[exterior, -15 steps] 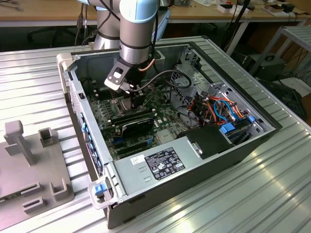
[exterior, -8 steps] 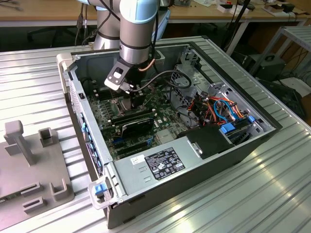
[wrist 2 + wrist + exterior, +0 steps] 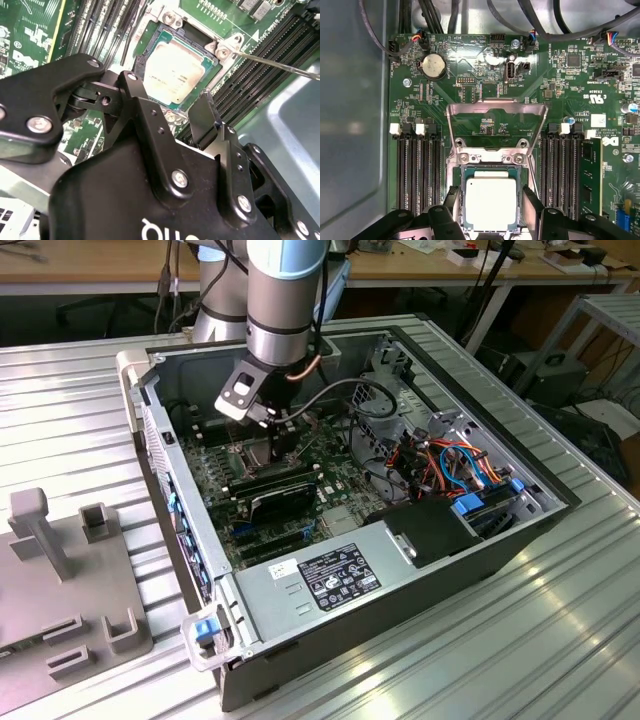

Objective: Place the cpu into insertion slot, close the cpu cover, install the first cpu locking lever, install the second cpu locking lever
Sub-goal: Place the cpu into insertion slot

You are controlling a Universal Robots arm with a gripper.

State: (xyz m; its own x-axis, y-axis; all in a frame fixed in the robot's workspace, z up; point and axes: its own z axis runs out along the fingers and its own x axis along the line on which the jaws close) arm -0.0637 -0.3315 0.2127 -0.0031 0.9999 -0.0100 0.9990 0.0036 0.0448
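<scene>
ribbed metal table [image 3: 560, 640] under everything. on it an open computer case [image 3: 430, 615], side panel off, presumably to give reach from above. robot arm [image 3: 285, 290] down into the case, wrist over the green motherboard [image 3: 560, 90]. black memory slots [image 3: 417, 175] flanking the socket area on both sides. gripper [image 3: 491, 195] low over the socket, fingers [image 3: 202, 117] apart, one to either side of the chip, clamped on nothing. thin gap on each side as far as can be told, so judged not gripped. cpu cover [image 3: 495, 106] tipped up on its hinge on the side away from the gripper, board visible through its window. open, by the look of it, to keep the socket free for the chip; not yet closed. insertion slot [image 3: 490, 170] directly beneath the gripper, dark rim showing round the chip. cpu [image 3: 490, 202] flat and square inside the slot, silver top up, about level with the rim, between the two fingers. judged seated. thin locking lever [image 3: 280, 66] angled clear beside the socket, unlatched, leaving the cover free to come down. placing step judged done. cover and both levers not yet dealt with.
</scene>
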